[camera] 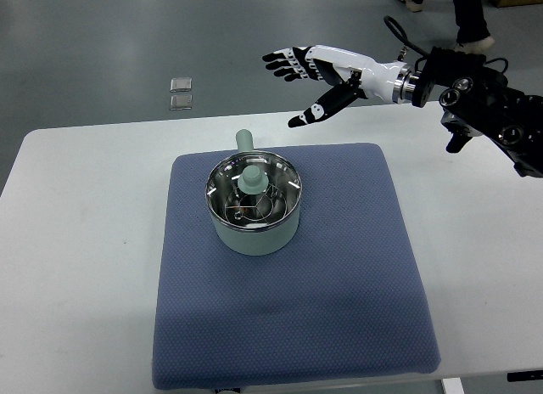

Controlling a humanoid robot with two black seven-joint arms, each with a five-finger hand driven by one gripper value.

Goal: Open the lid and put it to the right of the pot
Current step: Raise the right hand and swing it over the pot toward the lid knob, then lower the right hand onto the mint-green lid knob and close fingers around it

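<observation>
A pale green pot (254,234) stands on the blue mat (339,275), its short handle (244,141) pointing away from me. The glass lid (271,200) with a metal rim rests on the pot, and its pale green knob (252,179) sticks up at the centre. My right hand (310,81) hovers in the air beyond the pot's far right side, well apart from the lid. Its fingers (284,61) are spread and hold nothing. The left arm does not show.
The mat lies on a white table (76,241). Two small square items (181,93) lie on the grey floor past the table's far edge. A person's legs (468,16) stand at the top right behind my arm.
</observation>
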